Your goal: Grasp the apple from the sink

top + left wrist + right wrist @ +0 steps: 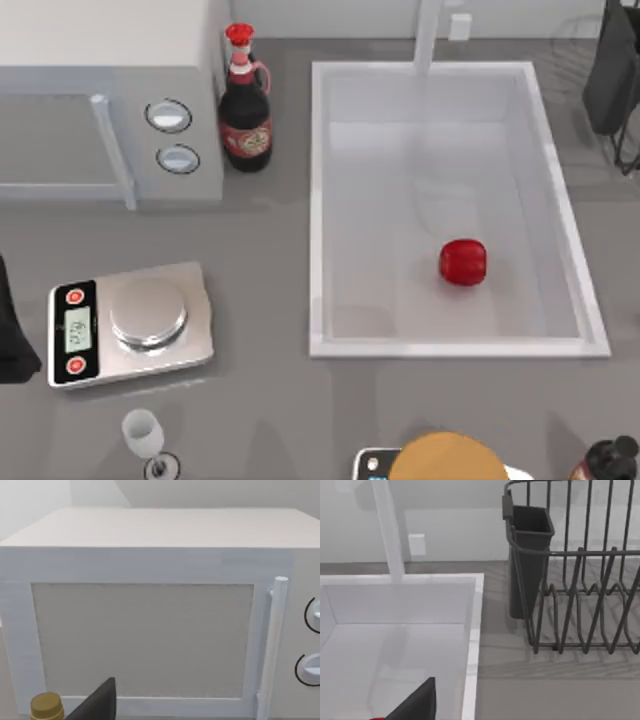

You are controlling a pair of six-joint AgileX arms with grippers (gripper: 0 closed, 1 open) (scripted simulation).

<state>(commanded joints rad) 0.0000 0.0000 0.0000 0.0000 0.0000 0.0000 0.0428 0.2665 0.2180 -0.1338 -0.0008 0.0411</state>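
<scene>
1. Grey countertop runs under everything, and at its near edge in the top view I see a wine glass [143, 432], a tan round thing [447, 458] and a dark-capped item in the right corner
2. Next out on the left of the table sits a kitchen scale [130, 325], with my left arm [12, 330] a dark shape at the left edge beside it; I cannot tell how its jaws stand
3. The sink [457, 349] takes up the right half of the table, and the apple [463, 262] lies on its pale floor, toward the near right part, clear of every wall
4. The apple is glossy red, roundish and a bit blocky, a little wider than tall from above, so I judge no long axis worth aligning to
5. My right arm [612, 80] is out of the top view; its wrist view shows the sink's far right corner [472, 625], the faucet post [387, 527] and a dish rack [575, 580]; its jaws I cannot tell either
6. The apple lies toward the left of that gripper, down inside the basin; the right arm looks much the closer, so I would bring it over the rim and down
7. Farthest back on the left stand the microwave [105, 110], which the left wrist view faces, and a dark bottle [245, 115] with a red cap
</scene>
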